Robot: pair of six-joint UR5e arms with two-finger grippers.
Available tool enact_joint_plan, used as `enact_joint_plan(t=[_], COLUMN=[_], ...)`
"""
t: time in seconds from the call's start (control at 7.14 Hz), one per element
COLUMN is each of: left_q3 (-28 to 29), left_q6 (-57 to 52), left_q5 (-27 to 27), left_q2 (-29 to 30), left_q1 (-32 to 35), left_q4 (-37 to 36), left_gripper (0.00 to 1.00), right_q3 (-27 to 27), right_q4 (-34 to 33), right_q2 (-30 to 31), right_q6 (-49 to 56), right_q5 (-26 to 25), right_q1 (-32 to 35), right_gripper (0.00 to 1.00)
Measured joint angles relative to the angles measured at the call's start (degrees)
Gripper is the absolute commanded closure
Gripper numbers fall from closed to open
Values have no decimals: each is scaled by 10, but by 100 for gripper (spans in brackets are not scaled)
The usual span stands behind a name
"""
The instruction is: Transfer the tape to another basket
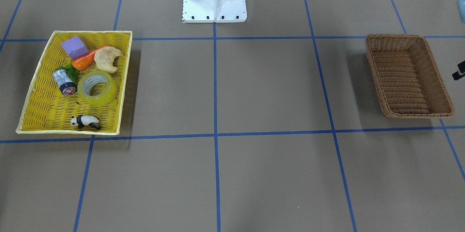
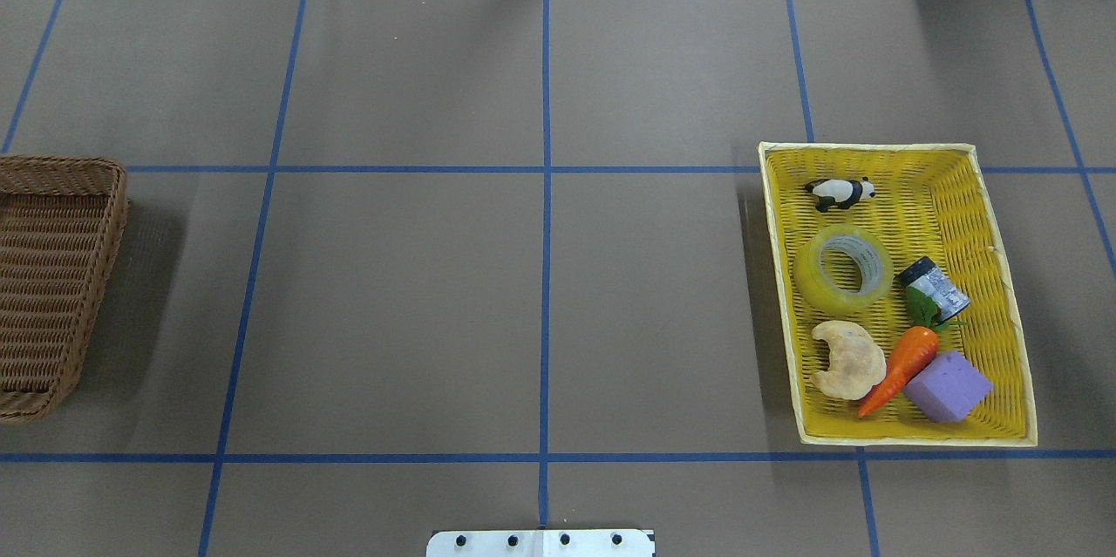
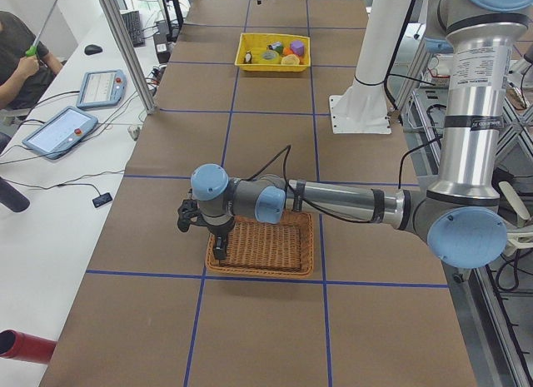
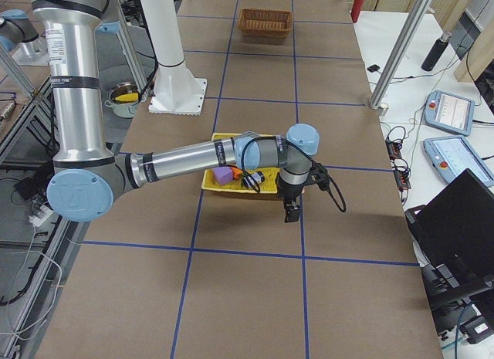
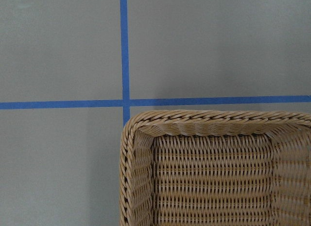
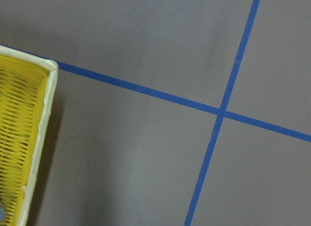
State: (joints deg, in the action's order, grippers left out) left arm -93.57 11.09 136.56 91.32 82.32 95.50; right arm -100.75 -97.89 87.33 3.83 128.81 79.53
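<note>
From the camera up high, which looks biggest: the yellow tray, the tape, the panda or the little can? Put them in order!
1. yellow tray
2. tape
3. panda and can: these look about the same size, so I won't rank them.

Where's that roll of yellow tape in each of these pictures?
Front-facing: the tape lies left, in the yellow tray.
Overhead: the tape lies right, same tray.
Exterior left: the tape is tiny, top centre, far off.
Exterior right: hidden; the right arm covers that part of the tray.
Left wrist: absent.
Right wrist: absent; only the tray's corner.
Shared landmark: the yellow tray.
</note>
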Motion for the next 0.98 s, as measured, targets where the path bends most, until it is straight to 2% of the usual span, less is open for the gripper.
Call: enact_joint_plan(t=[0.42,0.98], left_q3=[-1,-3], left_q6=[-3,-4], left_q5=[0,0], left_q2=[-4,-6], left_q1=[0,-1], left_q4=[7,9], left_gripper=[2,2], right_q3=[-5,-5], right_q4=[-2,2], right_q2=[3,5], right_q6=[-6,-8], right_q5=[26,31], right_q1=[0,0], right_gripper=[0,0])
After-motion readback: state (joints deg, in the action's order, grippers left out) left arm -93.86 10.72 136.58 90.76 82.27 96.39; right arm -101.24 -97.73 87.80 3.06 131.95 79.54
